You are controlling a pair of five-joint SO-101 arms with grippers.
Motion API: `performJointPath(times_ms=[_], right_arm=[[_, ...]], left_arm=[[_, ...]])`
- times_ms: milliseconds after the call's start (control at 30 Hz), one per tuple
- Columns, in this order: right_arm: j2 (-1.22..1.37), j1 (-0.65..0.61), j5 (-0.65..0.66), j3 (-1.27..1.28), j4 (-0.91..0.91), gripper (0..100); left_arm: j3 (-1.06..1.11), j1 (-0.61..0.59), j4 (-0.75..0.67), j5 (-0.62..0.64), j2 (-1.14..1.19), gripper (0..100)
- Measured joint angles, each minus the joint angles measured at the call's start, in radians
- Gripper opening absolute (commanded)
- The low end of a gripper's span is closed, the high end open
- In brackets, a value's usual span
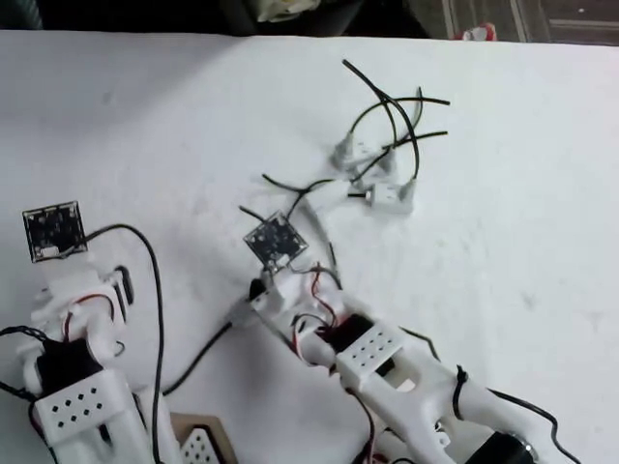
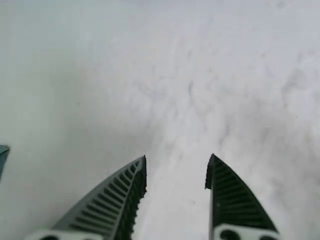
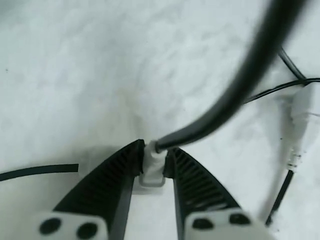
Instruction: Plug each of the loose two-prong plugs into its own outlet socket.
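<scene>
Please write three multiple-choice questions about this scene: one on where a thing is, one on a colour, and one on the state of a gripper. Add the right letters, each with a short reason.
1. Where is the white plug?
A. held in the right gripper
B. inside a socket
C. on the floor

2. What colour is the cable on that plug?
A. red
B. black
C. yellow

3. In what state is the left gripper?
A. shut on a cable
B. shut on a plug
C. open and empty

Answers:
1 A, the right wrist view shows the plug pinched there.
2 B, a black cable leaves the plug.
3 C, bare table shows in its wide gap.
</scene>
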Motion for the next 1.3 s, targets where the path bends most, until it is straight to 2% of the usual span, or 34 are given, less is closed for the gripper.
performJointPath(times_ms=[833, 1100, 1300], right_arm=[[-0.012, 0.002, 0.011, -0.003, 0.135, 1.6], [-0.014, 0.000, 0.054, -0.005, 0.141, 1.6], [-0.015, -0.003, 0.061, -0.032, 0.244, 1.6]], left_arm=[[0.021, 0.000, -0.003, 0.000, 0.000, 21], [0.021, 0.000, -0.003, 0.000, 0.000, 21], [0.023, 0.000, -0.003, 0.000, 0.000, 21]])
